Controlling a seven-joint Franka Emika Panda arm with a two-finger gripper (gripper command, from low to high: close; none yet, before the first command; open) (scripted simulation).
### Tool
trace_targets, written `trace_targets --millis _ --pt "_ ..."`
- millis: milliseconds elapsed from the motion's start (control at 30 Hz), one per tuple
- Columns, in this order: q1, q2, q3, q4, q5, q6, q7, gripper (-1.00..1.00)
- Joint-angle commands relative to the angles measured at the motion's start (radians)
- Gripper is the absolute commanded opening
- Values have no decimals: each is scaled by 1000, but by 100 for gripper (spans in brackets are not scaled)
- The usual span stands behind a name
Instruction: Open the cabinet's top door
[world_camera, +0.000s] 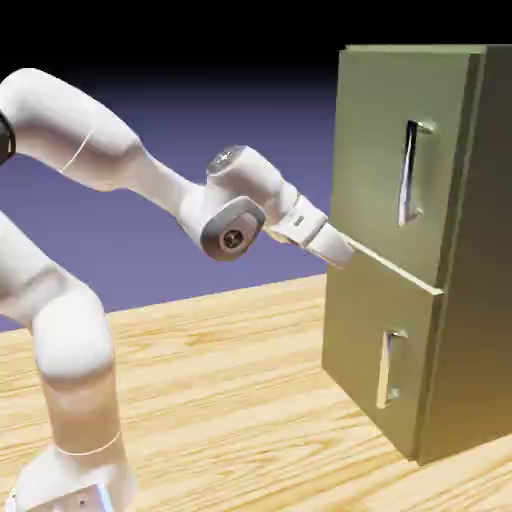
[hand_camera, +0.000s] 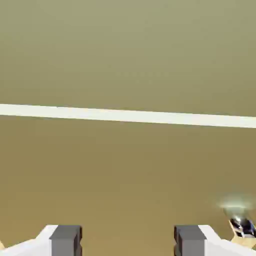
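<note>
The olive-green cabinet (world_camera: 480, 300) stands at the right of the exterior view. Its top door (world_camera: 375, 130) carries a long vertical silver handle (world_camera: 410, 172). My gripper (world_camera: 342, 250) is at the cabinet's left front edge, level with the seam between the two doors and well left of the handle. In the hand view both grey fingertips (hand_camera: 65, 241) stand apart and my gripper (hand_camera: 127, 242) is open with nothing in it. Olive door panel fills that view, crossed by a pale seam line (hand_camera: 128, 116). A bit of silver handle (hand_camera: 239, 220) shows at the lower right.
The shorter lower door (world_camera: 355, 340) has its own short silver handle (world_camera: 388, 368). The cabinet rests on a light wooden table (world_camera: 220, 400). My white arm (world_camera: 120, 160) arches in from the left.
</note>
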Motion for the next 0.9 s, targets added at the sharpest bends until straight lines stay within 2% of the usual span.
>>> trace_targets --millis 0,867 --pt "13 -6 -15 8 -44 0 32 0" --pt "346 -172 -414 205 -1174 -11 875 0"
